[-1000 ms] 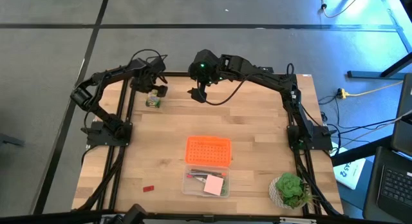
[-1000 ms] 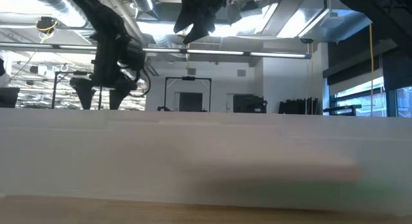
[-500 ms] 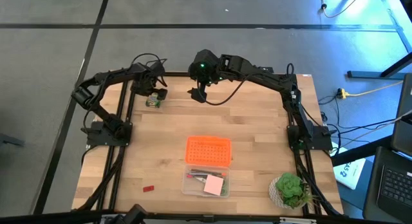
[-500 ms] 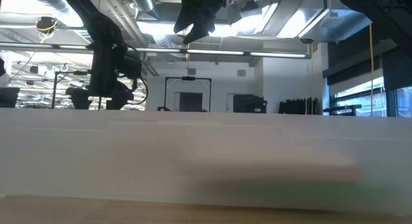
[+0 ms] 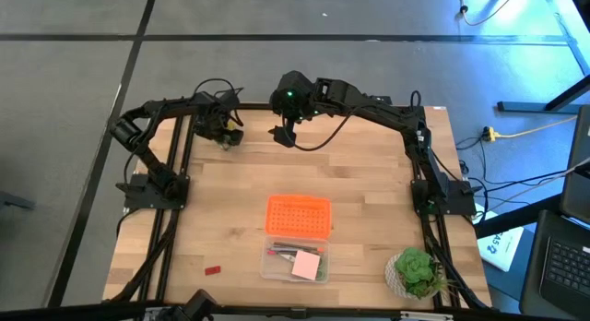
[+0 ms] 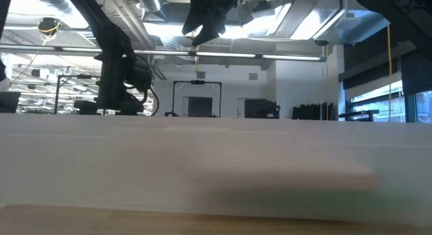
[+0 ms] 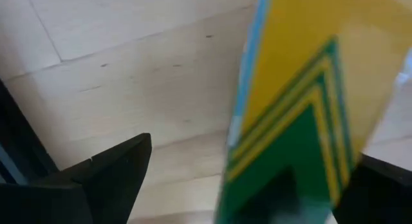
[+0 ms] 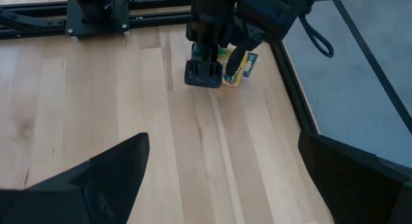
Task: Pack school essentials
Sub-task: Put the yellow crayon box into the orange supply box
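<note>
Crayon box [image 7: 302,102], no legible label, sits between open left gripper [image 8: 215,68] fingers.

**School supplies split between box and tabletop**

Crayon box [image 8: 241,68], yellow with green chevrons, stands at the table's eleven o'clock corner, tilted, between the left gripper's [image 8: 215,68] spread fingers. Down at six o'clock, the pink square pad [image 5: 306,263] lies flat in the clear container with thin red pens [image 5: 288,251] beside it. Tiny red block [image 5: 213,269] sits alone at seven o'clock.
</note>
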{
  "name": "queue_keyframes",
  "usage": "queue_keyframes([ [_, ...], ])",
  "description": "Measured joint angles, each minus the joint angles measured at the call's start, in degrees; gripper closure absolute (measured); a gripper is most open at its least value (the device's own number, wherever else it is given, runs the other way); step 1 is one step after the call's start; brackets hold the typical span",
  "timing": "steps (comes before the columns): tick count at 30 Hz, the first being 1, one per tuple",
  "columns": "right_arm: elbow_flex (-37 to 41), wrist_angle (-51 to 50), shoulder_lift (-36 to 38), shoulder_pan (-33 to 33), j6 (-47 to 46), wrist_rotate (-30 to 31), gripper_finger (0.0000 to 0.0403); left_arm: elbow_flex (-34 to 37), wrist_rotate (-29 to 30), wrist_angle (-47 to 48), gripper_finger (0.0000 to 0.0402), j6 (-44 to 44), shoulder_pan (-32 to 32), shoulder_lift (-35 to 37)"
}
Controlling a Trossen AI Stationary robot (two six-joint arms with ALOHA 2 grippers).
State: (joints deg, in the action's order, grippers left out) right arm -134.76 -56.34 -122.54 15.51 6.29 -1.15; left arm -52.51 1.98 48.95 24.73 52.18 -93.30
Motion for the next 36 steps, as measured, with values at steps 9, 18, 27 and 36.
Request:
queue_keyframes([
  [9, 0.0, 0.0, 0.0, 0.0, 0.0, 0.0, 0.0004, 0.0, 0.0, -3.2, 0.0001, -3.3, -0.8, 0.0],
  [18, 0.0, 0.0, 0.0, 0.0, 0.0, 0.0, 0.0004, 0.0, 0.5, -6.2, 0.0001, -4.6, -1.6, 0.0],
  [27, 0.0, 0.0, 0.0, 0.0, 0.0, 0.0, 0.0004, -0.1, 0.5, -6.4, 0.0001, -5.9, -1.7, -2.9],
  [36, 0.0, 0.0, 0.0, 0.0, 0.0, 0.0, 0.0004, -0.1, 0.8, -6.7, 0.0039, -6.3, -1.7, -3.2],
])
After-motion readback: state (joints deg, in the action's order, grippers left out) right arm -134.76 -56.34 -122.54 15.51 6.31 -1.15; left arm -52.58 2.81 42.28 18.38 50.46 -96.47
